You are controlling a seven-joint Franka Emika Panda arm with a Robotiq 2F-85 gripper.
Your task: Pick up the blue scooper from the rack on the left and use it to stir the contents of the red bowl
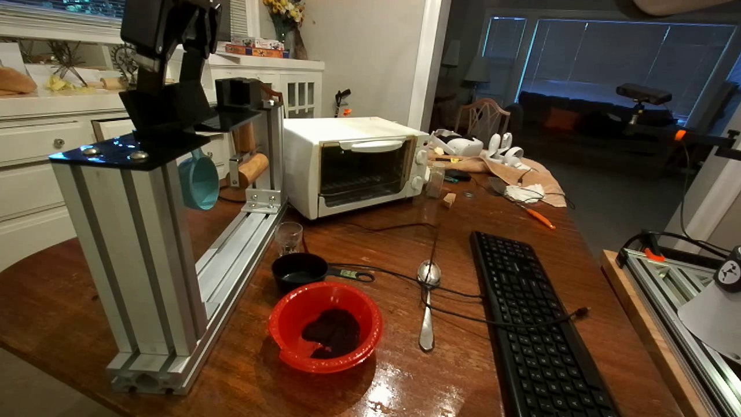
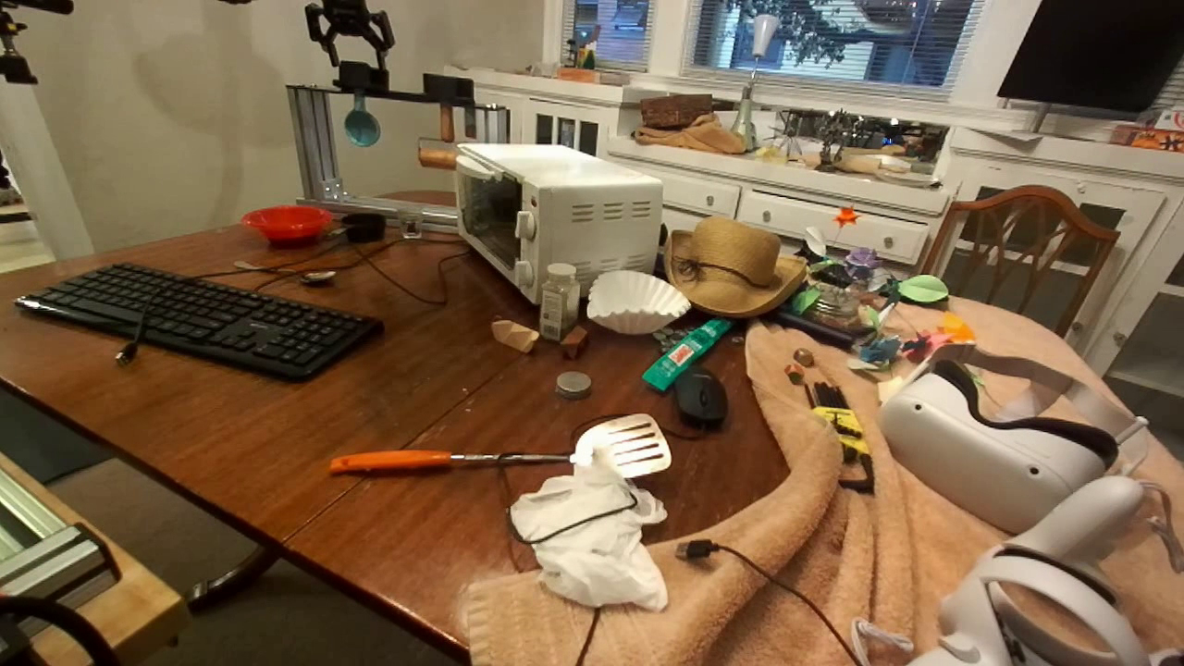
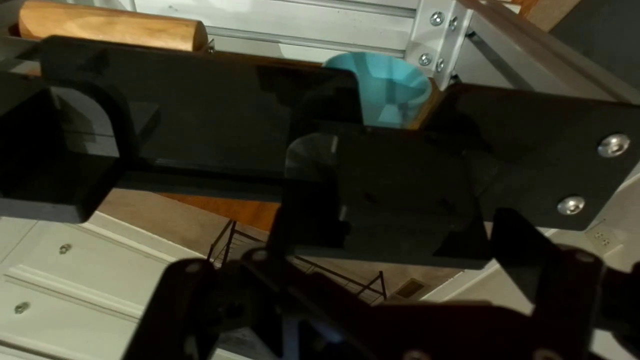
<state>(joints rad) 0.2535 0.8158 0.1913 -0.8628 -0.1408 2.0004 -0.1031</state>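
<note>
The blue scooper [image 1: 200, 179] hangs under the dark top plate of the rack [image 1: 130, 249]. Its teal head also shows in an exterior view [image 2: 362, 128] and in the wrist view [image 3: 385, 82], partly covered by the plate. Its handle is hidden. My gripper [image 1: 172, 84] is above the rack's near end, fingers pointing down. In the wrist view the gripper [image 3: 407, 220] has its fingers apart, at either side of a black block [image 3: 405, 180] above the scooper. A small gap shows by one finger. The red bowl [image 1: 281, 315] stands on the table with dark brown contents [image 1: 333, 333].
A black cup [image 1: 298, 272] and a glass [image 1: 288, 237] stand between bowl and rack. A white toaster oven [image 1: 370, 130] is behind. A metal spoon [image 1: 427, 324], cables and a keyboard [image 1: 535, 313] lie beside the bowl. A wooden handle [image 1: 253, 169] hangs on the rack's far part.
</note>
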